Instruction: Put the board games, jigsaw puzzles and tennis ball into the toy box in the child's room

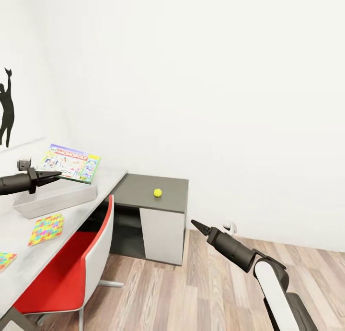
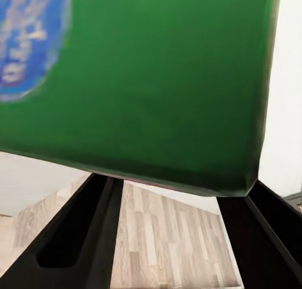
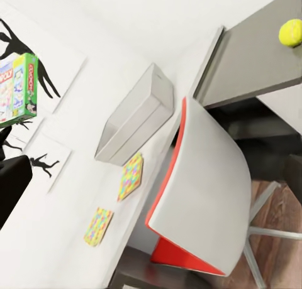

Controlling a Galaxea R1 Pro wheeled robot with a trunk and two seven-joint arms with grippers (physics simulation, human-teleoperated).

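Head view: left gripper [image 1: 57, 174] pinching Monopoly board game [image 1: 71, 162] above toy box [image 1: 55, 198] on table [image 1: 28, 254]; two jigsaw puzzles [image 1: 46, 228] at 7 o'clock; tennis ball [image 1: 157, 192] on cabinet [image 1: 153, 196]; right gripper [image 1: 193, 222] open

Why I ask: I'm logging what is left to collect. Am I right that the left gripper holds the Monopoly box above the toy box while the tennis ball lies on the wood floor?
Not quite. The tennis ball lies on the dark grey cabinet top, not the floor, as the head view shows. The left gripper does hold the Monopoly box above the toy box.
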